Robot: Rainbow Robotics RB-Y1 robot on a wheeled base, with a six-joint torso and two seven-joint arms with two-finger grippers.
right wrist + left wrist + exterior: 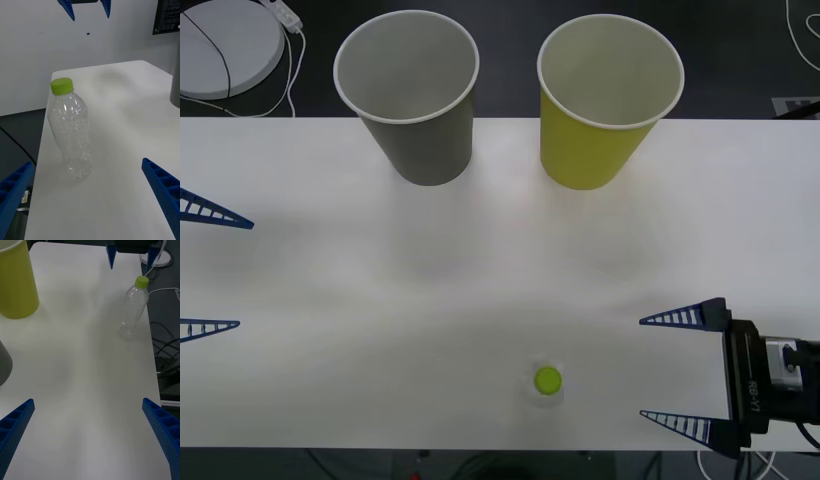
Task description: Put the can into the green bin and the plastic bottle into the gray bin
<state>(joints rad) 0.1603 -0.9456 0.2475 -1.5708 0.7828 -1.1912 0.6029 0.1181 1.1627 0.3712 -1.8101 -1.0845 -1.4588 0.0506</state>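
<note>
Right hand [670, 372] low at the near right, spread wide, gripping nothing; left hand [210, 270] at the left edge, likewise wide and bare. Plastic bottle [548, 382] upright near the desk [480, 280] front edge, left of the right hand; gray bin [408, 95] and green bin [608, 100] far back, side by side.

Right wrist: plastic bottle [70, 131] standing between blue fingers [161, 191], untouched.

Left wrist: plastic bottle [133, 308] far across, green bin [15, 281] beside the desk edge.

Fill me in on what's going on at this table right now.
Nothing is being held yet. A plastic bottle stands upright near the front edge of the white table, uncapped end closed with its green cap. The right gripper sits open just beside it, fingers pointing toward it, not touching. The left gripper waits open at the table's left side. At the far edge stand the gray bin and the green bin, both upright; what shows of their insides is bare.
</note>
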